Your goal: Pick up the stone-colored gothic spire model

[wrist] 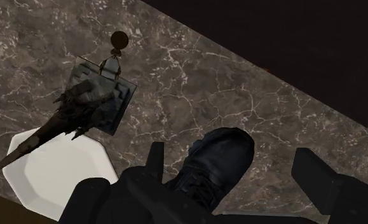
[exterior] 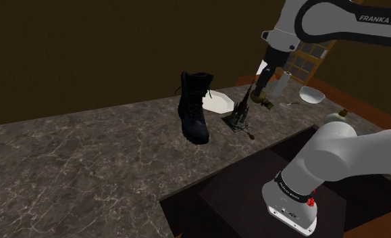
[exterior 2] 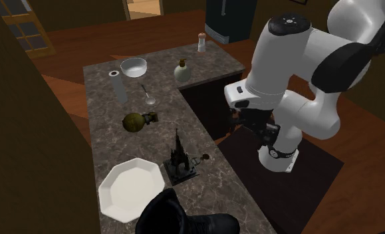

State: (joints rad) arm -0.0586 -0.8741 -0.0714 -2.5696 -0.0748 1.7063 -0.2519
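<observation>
Marbled counter [exterior: 86, 149]: spire [exterior: 240, 113] stands untouched near its edge, beside plate [exterior: 218, 103] and boot [exterior: 194, 111]. Tool [wrist: 236, 167] hangs high, fingers [wrist: 319, 178] apart, empty; approach and grasp remain.

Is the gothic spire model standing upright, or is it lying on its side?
Upright. The spire model stands on its square base on the marble counter, with its tip pointing up, beside the white plate.

Ten kinds of thing lie on the surface [exterior 2: 118, 149], one of each: one dark grey spire model [exterior 2: 177, 158], one black boot [exterior 2: 184, 216], one white eight-sided plate [exterior 2: 128, 189], one white bowl [exterior 2: 133, 66], one grey tumbler [exterior 2: 118, 85], one spoon [exterior 2: 146, 94], one olive round object [exterior 2: 134, 121], one pale bottle [exterior 2: 182, 72], one small shaker [exterior 2: 201, 42] and one tiny brown ball [exterior 2: 205, 158].
</observation>
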